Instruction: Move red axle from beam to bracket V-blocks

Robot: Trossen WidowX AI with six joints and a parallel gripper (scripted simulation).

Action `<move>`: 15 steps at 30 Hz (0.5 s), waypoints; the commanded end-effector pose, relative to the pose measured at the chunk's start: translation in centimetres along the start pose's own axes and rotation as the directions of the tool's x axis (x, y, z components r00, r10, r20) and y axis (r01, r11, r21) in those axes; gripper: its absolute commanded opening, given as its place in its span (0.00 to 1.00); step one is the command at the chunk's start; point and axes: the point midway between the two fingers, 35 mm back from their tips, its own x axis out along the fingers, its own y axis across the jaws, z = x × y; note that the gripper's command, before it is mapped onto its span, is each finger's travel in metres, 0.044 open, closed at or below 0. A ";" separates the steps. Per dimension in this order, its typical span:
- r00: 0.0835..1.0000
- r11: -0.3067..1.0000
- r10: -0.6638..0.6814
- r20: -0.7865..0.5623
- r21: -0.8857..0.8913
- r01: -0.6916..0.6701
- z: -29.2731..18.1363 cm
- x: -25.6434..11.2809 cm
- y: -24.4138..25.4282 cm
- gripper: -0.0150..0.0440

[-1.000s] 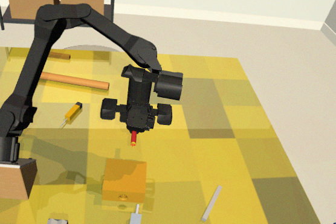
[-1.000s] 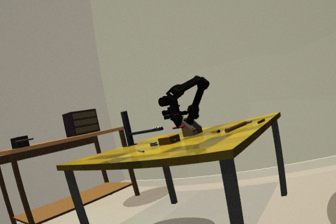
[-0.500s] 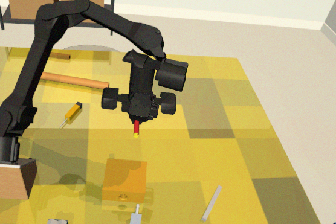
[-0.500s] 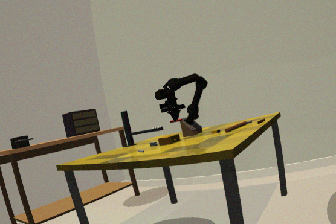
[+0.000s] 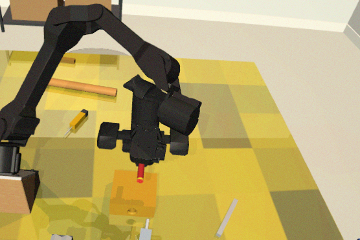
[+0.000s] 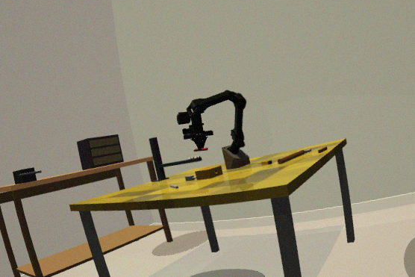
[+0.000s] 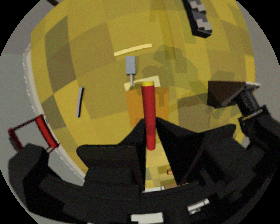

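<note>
My fingers (image 5: 142,164) (image 6: 200,148) pinch the red axle (image 5: 140,173) (image 6: 201,149) (image 7: 149,107) crosswise, well above the worktop (image 5: 181,176) (image 6: 149,198) (image 7: 103,95); its yellow-tipped end points out over the orange beam (image 5: 139,193) (image 6: 209,172) (image 7: 134,107).

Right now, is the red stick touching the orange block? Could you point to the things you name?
Apart: the side view shows the red stick (image 5: 140,171) (image 6: 201,149) (image 7: 149,112) high above the orange block (image 5: 137,193) (image 6: 207,172) (image 7: 133,107), with a gap between.

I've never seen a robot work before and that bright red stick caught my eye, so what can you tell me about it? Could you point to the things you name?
The red axle (image 5: 140,171) (image 6: 204,148) (image 7: 149,115) is a slim, straight, round rod, with a yellow end. Its material is unclear. It is out of the orange beam (image 5: 134,193) (image 6: 209,172) (image 7: 133,107), held roughly level in the air above the table, clamped between the black gripper's (image 7: 150,131) fingers.
</note>
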 end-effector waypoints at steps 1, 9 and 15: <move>1.000 1.000 -0.007 0.010 0.006 0.007 3.2 0.1 -1.0 0.25; 1.000 1.000 -0.014 0.016 0.012 0.014 8.9 0.1 -3.5 0.25; 1.000 1.000 -0.021 0.009 0.013 0.021 12.7 0.4 -6.1 0.25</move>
